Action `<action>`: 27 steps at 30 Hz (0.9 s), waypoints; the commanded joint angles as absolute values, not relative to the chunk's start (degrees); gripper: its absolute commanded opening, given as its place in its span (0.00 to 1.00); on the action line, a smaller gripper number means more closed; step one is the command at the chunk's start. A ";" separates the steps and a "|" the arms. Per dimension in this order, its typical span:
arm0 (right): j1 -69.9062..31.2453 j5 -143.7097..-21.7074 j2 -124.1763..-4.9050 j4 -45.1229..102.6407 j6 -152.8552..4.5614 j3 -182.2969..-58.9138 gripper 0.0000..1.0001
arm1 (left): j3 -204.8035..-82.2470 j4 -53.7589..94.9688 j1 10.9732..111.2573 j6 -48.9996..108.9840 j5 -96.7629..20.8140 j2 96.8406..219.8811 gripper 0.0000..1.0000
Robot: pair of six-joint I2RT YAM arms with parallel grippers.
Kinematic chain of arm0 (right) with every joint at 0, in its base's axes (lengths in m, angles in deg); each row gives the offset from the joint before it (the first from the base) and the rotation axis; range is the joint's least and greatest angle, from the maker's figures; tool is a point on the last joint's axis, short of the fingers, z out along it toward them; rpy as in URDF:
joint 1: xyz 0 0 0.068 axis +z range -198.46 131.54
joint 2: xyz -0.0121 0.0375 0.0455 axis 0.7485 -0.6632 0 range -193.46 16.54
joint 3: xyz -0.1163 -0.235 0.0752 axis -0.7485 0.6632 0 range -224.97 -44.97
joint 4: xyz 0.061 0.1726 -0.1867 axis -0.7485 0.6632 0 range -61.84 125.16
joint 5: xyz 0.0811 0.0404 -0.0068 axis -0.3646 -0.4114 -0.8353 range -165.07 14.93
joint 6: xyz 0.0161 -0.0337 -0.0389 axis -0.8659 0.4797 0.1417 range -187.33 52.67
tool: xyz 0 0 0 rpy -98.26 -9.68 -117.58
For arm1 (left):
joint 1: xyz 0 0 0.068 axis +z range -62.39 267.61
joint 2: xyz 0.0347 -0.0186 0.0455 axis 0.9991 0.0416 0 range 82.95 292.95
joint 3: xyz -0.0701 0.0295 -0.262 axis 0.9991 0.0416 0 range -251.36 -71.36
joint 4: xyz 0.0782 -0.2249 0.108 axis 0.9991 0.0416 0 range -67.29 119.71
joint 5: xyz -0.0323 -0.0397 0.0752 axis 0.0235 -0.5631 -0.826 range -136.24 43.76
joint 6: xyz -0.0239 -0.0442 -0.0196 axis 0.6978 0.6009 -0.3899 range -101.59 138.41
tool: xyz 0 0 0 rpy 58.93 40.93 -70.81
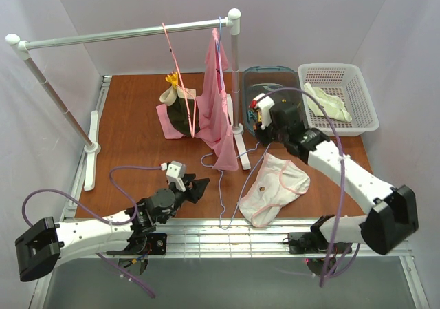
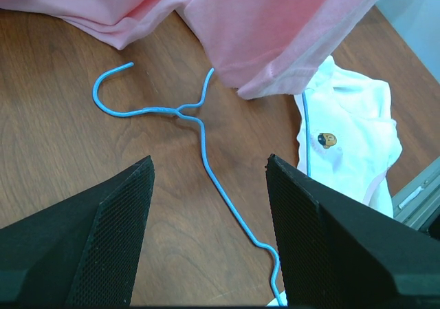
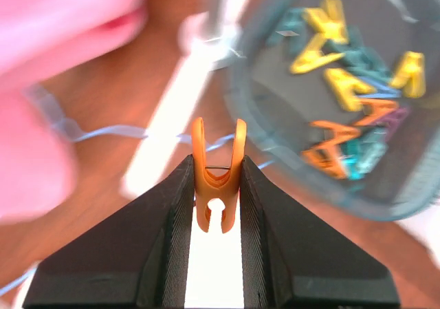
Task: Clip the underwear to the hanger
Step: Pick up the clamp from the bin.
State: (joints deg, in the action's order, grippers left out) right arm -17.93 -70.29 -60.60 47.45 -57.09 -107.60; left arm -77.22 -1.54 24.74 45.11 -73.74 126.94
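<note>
Top view first: the underwear (image 1: 275,188) is spotted lying spread on the brown table (image 1: 137,137), near the front edge. The hanger (image 1: 221,185) is laid on the board just to its left, part of its wire tucked under a hanging pink garment (image 1: 218,109). The left gripper (image 1: 199,185) is held low beside the wire. The right gripper (image 1: 260,122) is placed by the blue-grey bin (image 1: 256,75). Next to that, a white basket (image 1: 364,120) is seen with one cream garment (image 1: 328,102) in it.

Left wrist view: the jaws are parted wide and nothing is held. The hanger (image 2: 199,126) is framed between them on the wood, and the underwear (image 2: 350,137) lies off to the right.

Right wrist view: an orange peg (image 3: 218,178) is clenched between the fingers (image 3: 175,206), forked end forward. The bin (image 3: 275,137) behind is blurred, though yellow, orange and teal pegs (image 3: 344,96) can be made out inside.

The step in hand is judged to be bringing that peg across. It would be done well if the waistband were first brought over the wire and steadied by the free arm. The peg would need to be pressed squarely over both layers, so that fabric and wire are caught together
</note>
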 commanded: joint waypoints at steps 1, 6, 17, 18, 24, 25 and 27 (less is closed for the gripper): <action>-11.74 -67.69 -52.22 48.03 -61.35 -102.55 0.19 | -77.42 1.79 24.68 46.62 -75.42 124.71 0.59; -3.03 -67.60 -46.49 48.47 -66.36 -94.30 0.19 | -77.51 1.97 24.95 49.34 -71.82 122.77 0.60; 12.36 -74.63 -49.28 39.69 -68.65 -86.90 0.19 | -75.14 -8.75 24.95 52.34 -59.50 125.93 0.60; 12.80 -76.37 -50.68 37.85 -68.56 -86.72 0.19 | -74.35 -8.58 24.86 52.25 -59.94 125.50 0.60; 16.14 -79.99 -59.46 32.04 -67.42 -87.86 0.19 | -71.53 -7.96 24.95 55.41 -62.93 123.65 0.61; 16.75 -80.16 -60.88 31.94 -67.42 -88.56 0.19 | -70.49 -8.23 24.95 55.68 -62.93 123.91 0.61; 17.54 -80.25 -64.48 31.59 -65.58 -90.67 0.19 | -70.30 -8.05 24.95 57.25 -63.20 124.52 0.61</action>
